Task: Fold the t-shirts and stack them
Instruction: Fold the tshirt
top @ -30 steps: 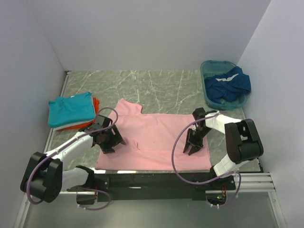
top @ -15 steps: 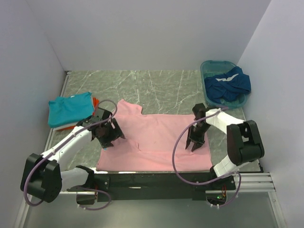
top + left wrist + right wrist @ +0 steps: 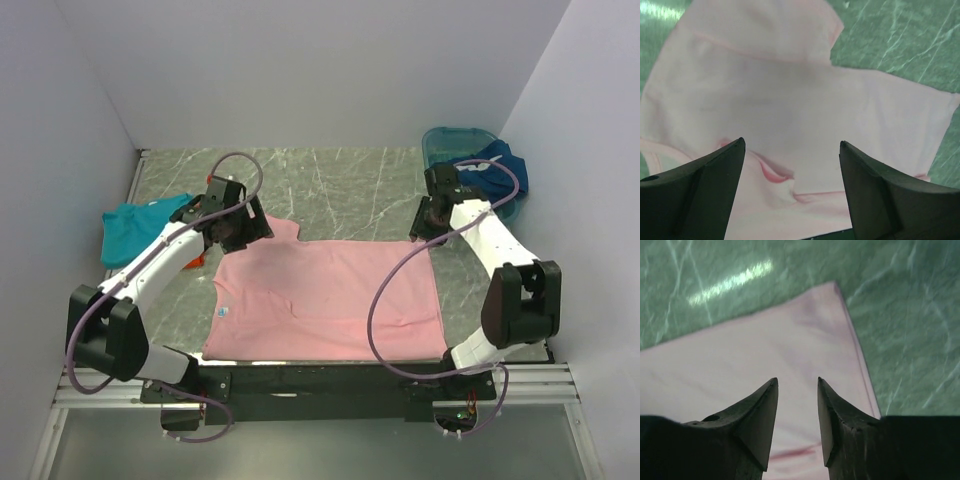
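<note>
Plain pale walls close in on three sides: the back wall (image 3: 300, 70), the left wall (image 3: 45, 180), the right wall (image 3: 595, 180); below them lies a grey-green marbled tabletop (image 3: 340, 185) veined in white; a metal rail (image 3: 540, 378) runs along its near edge; a bright streak of light (image 3: 730, 282) glints on the stone.

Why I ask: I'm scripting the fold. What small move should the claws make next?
Probably lower both open claws and pinch the far edge. The pink t-shirt lies flat; the left claw hangs over its far-left sleeve, the right claw near its far-right corner, neither holding cloth.
</note>
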Available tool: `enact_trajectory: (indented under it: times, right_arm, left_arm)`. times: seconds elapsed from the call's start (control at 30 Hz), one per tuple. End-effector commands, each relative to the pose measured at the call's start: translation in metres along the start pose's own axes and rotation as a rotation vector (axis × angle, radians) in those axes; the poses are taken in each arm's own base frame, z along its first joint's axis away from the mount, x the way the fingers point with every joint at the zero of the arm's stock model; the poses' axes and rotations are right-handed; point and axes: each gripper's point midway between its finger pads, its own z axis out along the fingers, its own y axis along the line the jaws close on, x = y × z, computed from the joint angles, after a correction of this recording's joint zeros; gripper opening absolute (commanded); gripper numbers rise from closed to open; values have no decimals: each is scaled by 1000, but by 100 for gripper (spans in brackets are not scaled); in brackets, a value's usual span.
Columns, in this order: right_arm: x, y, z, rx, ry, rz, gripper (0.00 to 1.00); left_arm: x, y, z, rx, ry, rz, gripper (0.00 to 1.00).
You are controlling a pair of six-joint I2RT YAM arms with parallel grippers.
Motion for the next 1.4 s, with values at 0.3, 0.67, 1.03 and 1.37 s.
enact_trajectory:
  times: [0.3, 0.67, 1.03, 1.37]
  right_arm:
    - [-52, -21, 78, 168, -174, 53, 38]
    - [-40, -36, 109, 205, -116, 66, 34]
    - [-41, -36, 110, 206, -97, 64, 36]
    - [-36, -39, 110, 222, -79, 60, 24]
  left_arm:
    - [-38, -32, 2, 85, -98, 47, 82]
    - [-30, -24, 0, 62, -84, 34, 83]
    - [-24, -22, -1, 71, -74, 30, 84]
    - [-34, -26, 5, 62, -82, 51, 84]
